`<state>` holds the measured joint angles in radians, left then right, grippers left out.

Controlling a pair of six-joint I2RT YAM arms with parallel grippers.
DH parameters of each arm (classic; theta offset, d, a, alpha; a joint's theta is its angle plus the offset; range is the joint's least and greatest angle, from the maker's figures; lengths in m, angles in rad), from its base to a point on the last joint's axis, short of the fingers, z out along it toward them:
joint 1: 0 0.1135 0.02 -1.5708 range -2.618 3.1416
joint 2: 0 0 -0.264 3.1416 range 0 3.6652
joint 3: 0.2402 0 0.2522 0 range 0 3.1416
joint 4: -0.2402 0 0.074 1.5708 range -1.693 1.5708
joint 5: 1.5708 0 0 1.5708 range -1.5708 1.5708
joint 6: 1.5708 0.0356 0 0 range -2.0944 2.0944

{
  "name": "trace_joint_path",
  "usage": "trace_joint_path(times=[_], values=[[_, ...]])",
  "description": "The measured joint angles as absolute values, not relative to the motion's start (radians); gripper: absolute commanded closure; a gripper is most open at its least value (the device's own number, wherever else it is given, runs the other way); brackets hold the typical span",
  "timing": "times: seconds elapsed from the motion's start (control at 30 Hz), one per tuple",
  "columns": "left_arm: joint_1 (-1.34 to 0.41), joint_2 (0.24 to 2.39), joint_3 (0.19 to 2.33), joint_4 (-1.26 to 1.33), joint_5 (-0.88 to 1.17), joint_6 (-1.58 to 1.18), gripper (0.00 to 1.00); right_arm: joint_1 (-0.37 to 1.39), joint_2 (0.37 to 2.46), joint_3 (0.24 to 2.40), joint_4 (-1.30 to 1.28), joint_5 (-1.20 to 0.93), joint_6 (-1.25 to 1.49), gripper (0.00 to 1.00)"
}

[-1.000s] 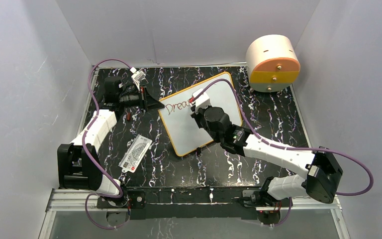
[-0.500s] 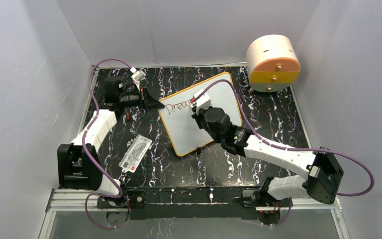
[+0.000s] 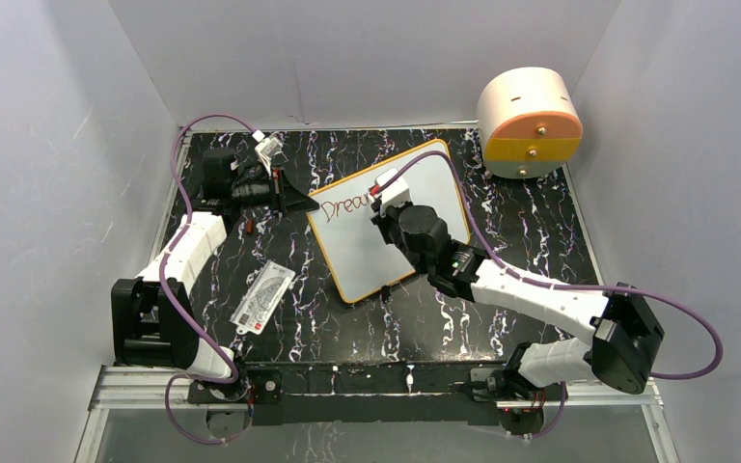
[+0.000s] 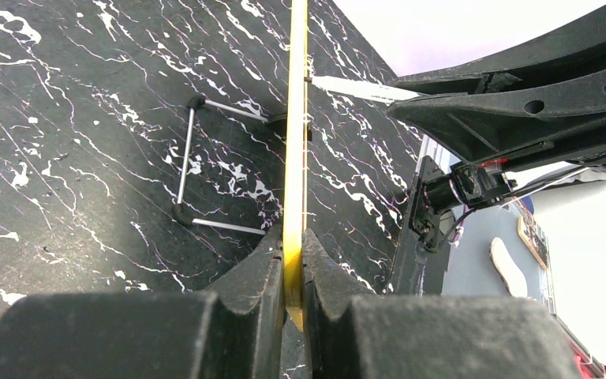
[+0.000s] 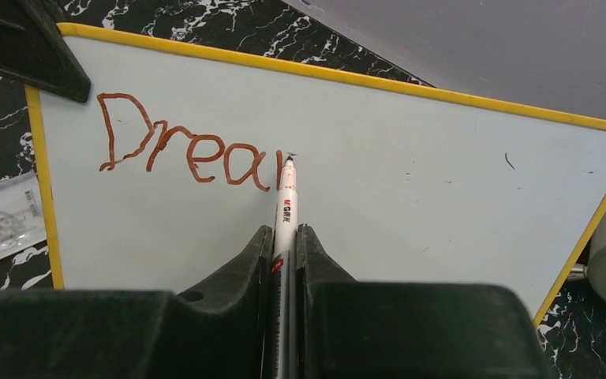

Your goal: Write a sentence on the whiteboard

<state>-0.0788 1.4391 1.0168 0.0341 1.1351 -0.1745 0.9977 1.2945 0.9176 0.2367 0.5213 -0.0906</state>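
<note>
whiteboard point(image 3: 359, 253) stands skewed on the table point(image 3: 502, 207), mid-field, toward the far side. its yellow frame is intact on all sides shown. its far left corner is clamped edge-on by the left gripper point(image 4: 293, 272), jaws closed on the frame. its far right corner is near the drum point(image 3: 529, 121) but apart from it. its near corner points at the arm bases, with bare table between.

right gripper point(image 5: 284, 246) is closed on the marker point(image 5: 287, 197), tip touching the board's upper left part, just right of the last stroke.

sentence point(image 5: 193, 156): one line begun, reddish-brown, reading "drea" plus one short upright stroke. the board is blank to the right of it and below it.

open room: table is bare right of the board and along the near edge. the card point(image 3: 262, 297) lies left of the board, apart from it. walls close the left, far and right sides.

count: one board, one marker, one card, one drum, two arms, four full letters.
</note>
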Motion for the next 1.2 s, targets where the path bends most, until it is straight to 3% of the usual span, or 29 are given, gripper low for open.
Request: trace_joint_path(times=[1.2], values=[[-0.081, 1.444, 1.026, 0.014, 1.135, -0.163, 1.00, 0.970, 1.251, 0.887, 0.169, 0.517, -0.049, 1.00]])
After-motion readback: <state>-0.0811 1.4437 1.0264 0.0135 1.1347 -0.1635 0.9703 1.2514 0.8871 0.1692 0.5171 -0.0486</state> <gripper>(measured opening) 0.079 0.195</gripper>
